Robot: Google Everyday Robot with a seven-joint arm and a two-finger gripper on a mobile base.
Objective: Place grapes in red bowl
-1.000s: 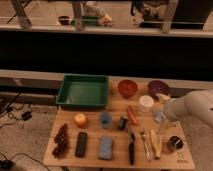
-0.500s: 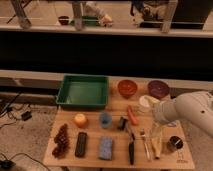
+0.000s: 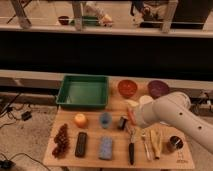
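Leftward-shifted pincer [image 3: 129, 119] hovers over wooden table [image 3: 92, 129] centre.

Arm [image 3: 172, 112] showing bulky, smooth white shell, rounded, narrowing toward tip; gripper [image 3: 133, 116] sitting there, just in front of red bowl [image 3: 127, 88].

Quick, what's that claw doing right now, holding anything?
Claw: holding nothing; it is over the middle of the table, well right of the grapes.

Gripper [image 3: 131, 116]: mid-table, at left end of arm [image 3: 175, 117], form indistinct. Arm cut off by right edge; covers part of white object [image 3: 144, 100]. Utensils [image 3: 145, 145], near right: too small to identify.
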